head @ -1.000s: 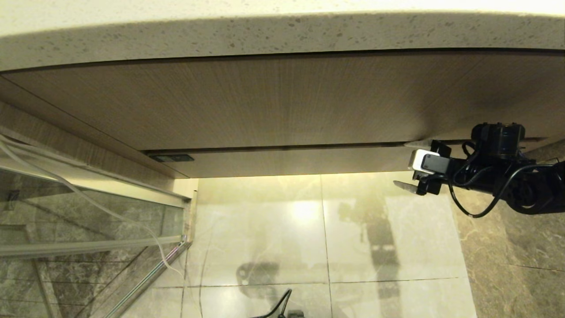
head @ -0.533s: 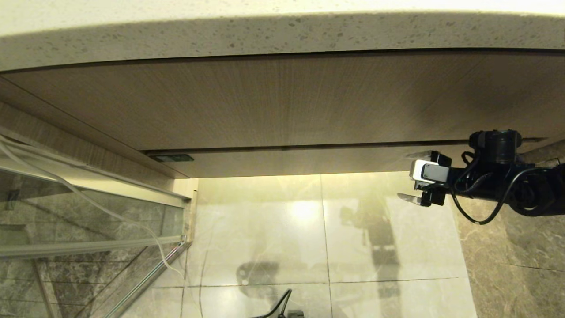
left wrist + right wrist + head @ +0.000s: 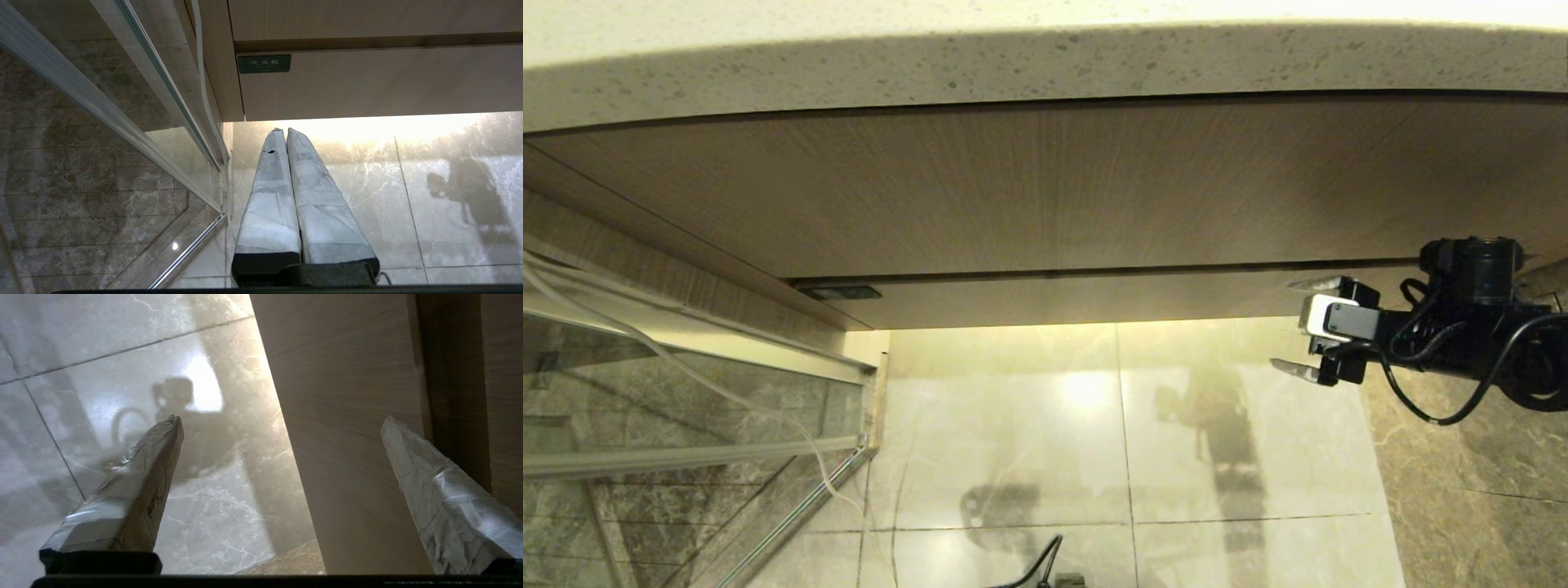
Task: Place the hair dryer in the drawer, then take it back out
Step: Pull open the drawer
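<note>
The hair dryer is out of view. Only the narrow wood-grain front of the drawer (image 3: 1078,298) (image 3: 380,81) shows under the taller panel, pushed in, so its inside is hidden. My right gripper (image 3: 1286,327) (image 3: 282,420) hovers at the right end of that front, open, with nothing between its taped fingers (image 3: 135,490). One finger is level with the drawer front (image 3: 347,416) and the other is below it, over the floor. My left gripper (image 3: 284,130) is parked low near the glass, shut and empty. It does not show in the head view.
A speckled stone counter (image 3: 1013,65) overhangs a tall wood-grain panel (image 3: 1013,188). A small green label (image 3: 840,291) (image 3: 264,63) sits at the drawer front's left end. A glass partition (image 3: 686,392) with a white cord (image 3: 645,343) stands on the left. Glossy marble floor (image 3: 1094,457) lies below.
My right gripper has drifted to the right and slightly down along the drawer front, still open. Nothing else has moved.
</note>
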You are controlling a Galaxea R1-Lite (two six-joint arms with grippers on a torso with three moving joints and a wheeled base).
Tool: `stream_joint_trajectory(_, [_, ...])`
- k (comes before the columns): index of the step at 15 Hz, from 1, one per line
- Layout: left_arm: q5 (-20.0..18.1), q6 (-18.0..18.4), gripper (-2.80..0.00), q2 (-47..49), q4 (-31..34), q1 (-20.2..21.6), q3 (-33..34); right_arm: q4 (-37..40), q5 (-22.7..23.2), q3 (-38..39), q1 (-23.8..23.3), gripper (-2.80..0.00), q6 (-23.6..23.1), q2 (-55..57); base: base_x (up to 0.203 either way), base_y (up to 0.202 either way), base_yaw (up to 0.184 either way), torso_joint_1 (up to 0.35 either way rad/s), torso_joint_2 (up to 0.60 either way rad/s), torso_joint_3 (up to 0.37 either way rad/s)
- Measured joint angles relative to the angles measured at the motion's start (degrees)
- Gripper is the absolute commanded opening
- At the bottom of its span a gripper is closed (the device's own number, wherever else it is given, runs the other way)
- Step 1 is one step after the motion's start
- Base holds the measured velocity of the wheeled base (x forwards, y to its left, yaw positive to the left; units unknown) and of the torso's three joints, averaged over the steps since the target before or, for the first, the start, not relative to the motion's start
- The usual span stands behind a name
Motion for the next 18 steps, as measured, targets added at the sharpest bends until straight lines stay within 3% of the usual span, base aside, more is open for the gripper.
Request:
stream_joint_trajectory(7, [0.0,0.0,-2.8,0.0,0.0,0.0,0.0,-5.0,0.2,2.8,2.7,0.0,-0.1,-1.3,0.0,0.0,0.0,0.0,0.0,0.0])
stream_joint_trajectory(10, [0.0,0.0,-2.8,0.0,0.0,0.0,0.0,-9.1,-1.4,2.0,3.9,0.0,0.0,0.2,0.0,0.0,0.0,0.0,0.0,0.0])
stream_joint_trajectory(18, [0.0,0.0,-2.8,0.0,0.0,0.0,0.0,-11.3,-3.8,-0.7,4.5,0.0,-0.2,3.0,0.0,0.0,0.0,0.0,0.0,0.0])
